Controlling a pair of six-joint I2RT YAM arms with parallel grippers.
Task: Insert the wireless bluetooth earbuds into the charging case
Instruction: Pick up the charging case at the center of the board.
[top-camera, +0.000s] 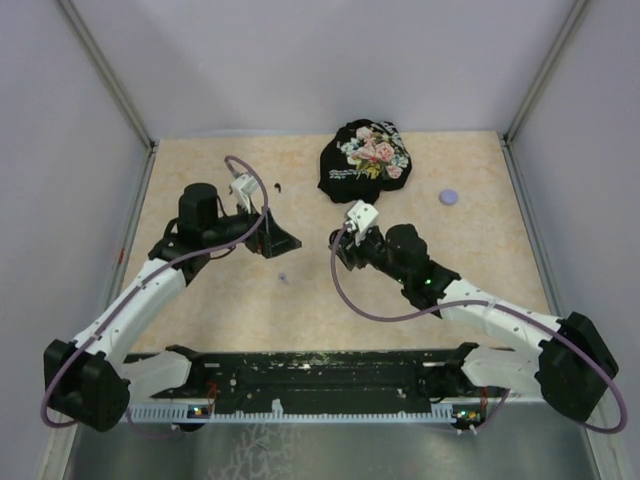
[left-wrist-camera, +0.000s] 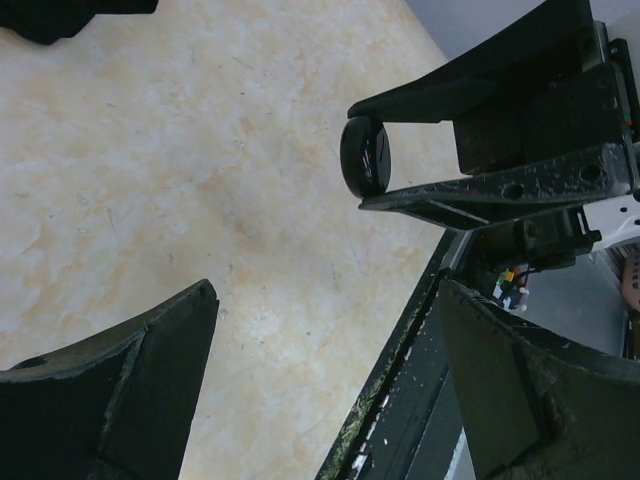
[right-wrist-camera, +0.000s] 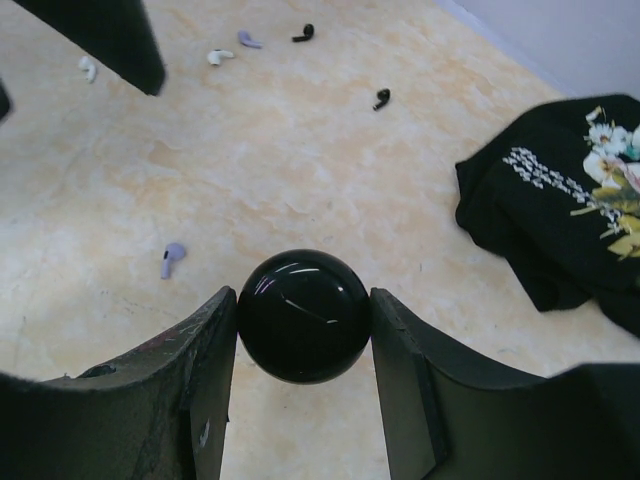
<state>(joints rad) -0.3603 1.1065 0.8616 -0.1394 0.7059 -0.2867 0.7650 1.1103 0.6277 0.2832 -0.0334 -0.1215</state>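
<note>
wireless bluetooth earbuds (right-wrist-camera: 88, 68) all lie loose on the beige marbled surface (top-camera: 480, 270), none in a case. right wrist view: lone lavender earbud (right-wrist-camera: 172, 258) is nearest, a first black earbud (right-wrist-camera: 381, 98) sits further out mid-surface, then a far cluster of second black earbud (right-wrist-camera: 303, 32), pale lavender earbud (right-wrist-camera: 248, 40) and two white earbuds (right-wrist-camera: 217, 56). right gripper (right-wrist-camera: 303, 300) fingers clamped on a glossy black round case (right-wrist-camera: 303, 315), one finger on each side of it. left wrist view shows that case edge-on between those fingers. left gripper (left-wrist-camera: 325, 290) fingers spread wide, gripping nothing, over the surface near the far cluster. in top view the lone lavender earbud is just on its near side. black floral cloth (top-camera: 365, 158) bunched at the far edge. small lavender round puck (top-camera: 449, 197) lies to its right, apart from it.
</note>
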